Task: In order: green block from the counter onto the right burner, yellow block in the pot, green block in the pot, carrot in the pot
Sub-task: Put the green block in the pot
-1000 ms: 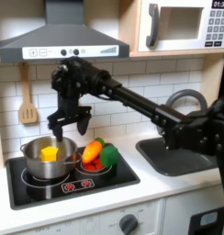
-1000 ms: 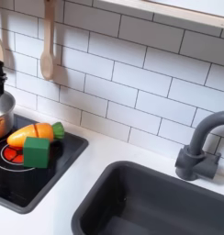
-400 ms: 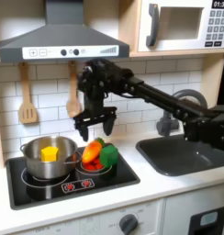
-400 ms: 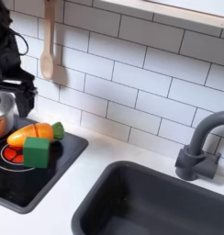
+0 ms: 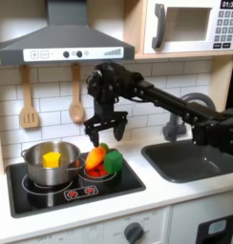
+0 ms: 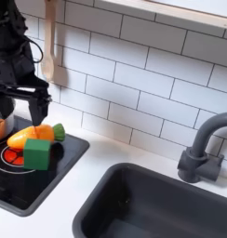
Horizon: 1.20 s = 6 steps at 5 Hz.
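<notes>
Right now the pincer (image 5: 107, 127) hangs above the right burner in the first exterior view, its two fingers spread wide and holding nothing; in the second exterior view the same pincer (image 6: 20, 100) shows its dark fingers splayed over the carrot (image 6: 29, 136).

On the black stovetop set into the white desk (image 5: 176, 192), the pot (image 5: 50, 163) sits on the left burner in the first exterior view, and the yellow block (image 5: 52, 159) lies inside it. Just right of the pot, on the right burner, the carrot (image 5: 94, 157) lies with its green leafy tip pointing toward the far wall, and the green block (image 5: 114, 162) rests against its right side (touching, as far as can be told). In the second exterior view the green block (image 6: 37, 152) stands on the near side of the carrot, on the stovetop's red ring.

Farther right on the desk (image 6: 80, 189) is the dark grey sink (image 6: 162, 206) with its grey faucet (image 6: 200, 149). Two wooden utensils hang on the tiled wall, a spatula (image 5: 29, 107) and a spoon (image 5: 75, 102).
</notes>
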{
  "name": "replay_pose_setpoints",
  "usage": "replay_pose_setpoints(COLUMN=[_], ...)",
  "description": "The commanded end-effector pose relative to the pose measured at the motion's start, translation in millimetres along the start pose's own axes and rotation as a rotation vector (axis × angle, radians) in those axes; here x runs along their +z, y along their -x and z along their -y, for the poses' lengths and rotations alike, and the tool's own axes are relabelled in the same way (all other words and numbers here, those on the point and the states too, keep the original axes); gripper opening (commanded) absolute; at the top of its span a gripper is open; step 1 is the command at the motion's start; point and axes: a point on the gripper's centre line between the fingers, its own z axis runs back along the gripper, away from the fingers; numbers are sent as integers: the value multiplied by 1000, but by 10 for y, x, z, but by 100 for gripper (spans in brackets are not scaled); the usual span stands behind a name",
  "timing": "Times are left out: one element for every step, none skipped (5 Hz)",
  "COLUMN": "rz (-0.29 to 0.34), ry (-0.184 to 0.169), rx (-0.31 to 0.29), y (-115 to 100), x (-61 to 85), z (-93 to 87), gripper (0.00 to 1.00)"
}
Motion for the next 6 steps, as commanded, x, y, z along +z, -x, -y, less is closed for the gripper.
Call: replay_pose_setpoints(rz=[-46, -74, -108, -112, -124, -120], ry=[-3, -17, -27, -32, -35, -41], rx=[44, 37, 47, 31, 27, 41], y=[55, 111, 172, 173, 197, 167], x=[-264, -346, -451, -464, -493, -493], z=[216, 236, 176, 180, 187, 154], gripper=[100, 100, 100, 100, 100, 100])
